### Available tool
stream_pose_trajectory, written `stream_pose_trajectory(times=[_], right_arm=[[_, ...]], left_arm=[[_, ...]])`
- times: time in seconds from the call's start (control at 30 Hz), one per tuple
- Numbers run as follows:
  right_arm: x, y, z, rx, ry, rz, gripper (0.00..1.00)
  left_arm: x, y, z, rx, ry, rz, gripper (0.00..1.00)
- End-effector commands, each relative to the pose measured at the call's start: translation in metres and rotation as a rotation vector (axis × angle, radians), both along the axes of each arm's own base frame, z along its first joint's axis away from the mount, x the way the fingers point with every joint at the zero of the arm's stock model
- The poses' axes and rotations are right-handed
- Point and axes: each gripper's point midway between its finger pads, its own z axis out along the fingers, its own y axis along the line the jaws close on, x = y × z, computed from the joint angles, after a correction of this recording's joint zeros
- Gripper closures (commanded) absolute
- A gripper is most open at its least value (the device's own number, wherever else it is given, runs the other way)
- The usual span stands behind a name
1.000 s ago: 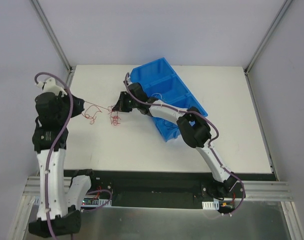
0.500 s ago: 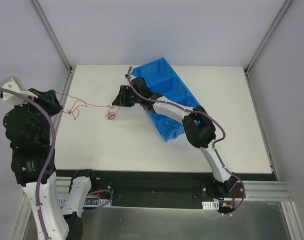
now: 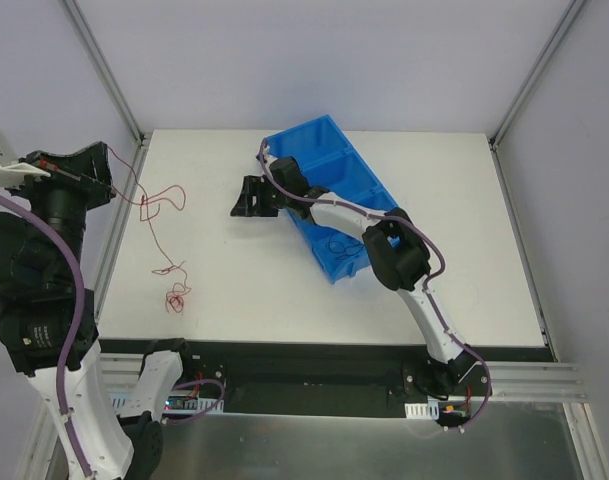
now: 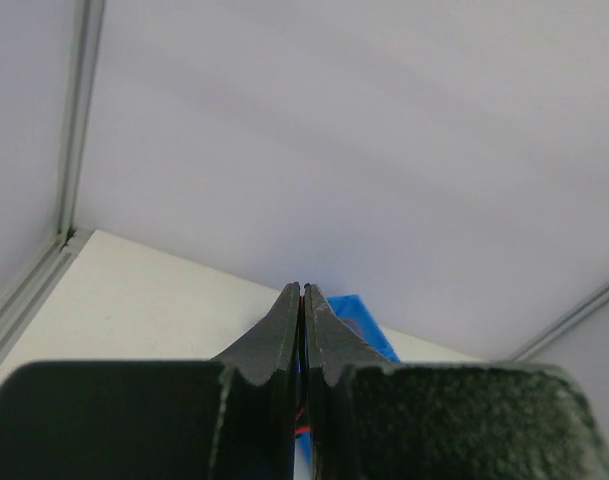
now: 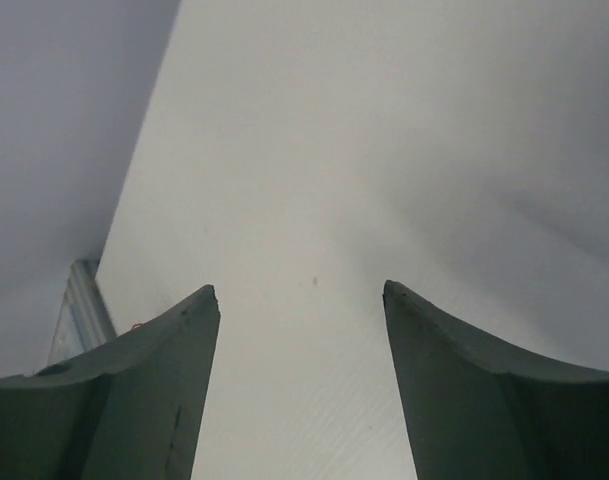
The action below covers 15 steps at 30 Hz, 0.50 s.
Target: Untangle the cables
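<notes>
Now the left tool (image 4: 302, 292) is pinched shut on one end of the red wire (image 3: 174, 298), held high above the left edge of the tabletop (image 3: 384, 320); its wrist view shows a sliver of red between the closed jaws. From that pinch the wire sags to the tabletop, loops once, then trails toward the near edge and ends in a small curl, well apart from both tools.

The right tool (image 5: 299, 292) stands open and empty, low over bare tabletop just beside the blue bin (image 3: 306, 132) and well apart from the red wire. A dark wire (image 3: 336, 247) lies in the bin's near compartment. No white wire is visible.

The main risk, as I judge it, is the thin pinch. A wire this fine could slip out of the jaws if the left tool swings further, and it would spring back into coils. The loose curl lies near the left edge, so a sideways pull could drag it off the tabletop. A hard tug could also tighten the loop into a knot.
</notes>
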Motion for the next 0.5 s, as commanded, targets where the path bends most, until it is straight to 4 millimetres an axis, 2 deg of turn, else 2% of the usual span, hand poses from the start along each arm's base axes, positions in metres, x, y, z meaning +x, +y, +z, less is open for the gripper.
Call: stream_pose_trajectory(times=[0.0,0.07,0.13,0.23,0.37,0.47], right_arm=[[-0.045,0.054,0.085,0.309,-0.243,0.358,0.27],[-0.068,0.066,0.098,0.434,-0.273,0.432,0.23],[-0.082,0.072,0.116,0.570,-0.300,0.450,0.18],[-0.104,0.077,0.145,0.747,-0.313,0.490,0.16],[-0.111,0.083,0.141,0.769,-0.340,0.456,0.15],[-0.099,0.082,0.128,0.733,-0.323,0.356,0.15]], left_arm=[[0.002,-0.022,0.032,-0.050,-0.093,-0.127,1.00],[0.006,-0.023,0.035,-0.064,-0.106,-0.136,1.00],[0.009,-0.024,0.041,-0.073,-0.122,-0.146,1.00],[0.018,-0.025,0.046,-0.071,-0.133,-0.161,1.00],[0.034,-0.017,0.046,-0.080,-0.139,-0.132,1.00],[0.047,-0.019,0.047,-0.092,-0.137,-0.155,1.00]])
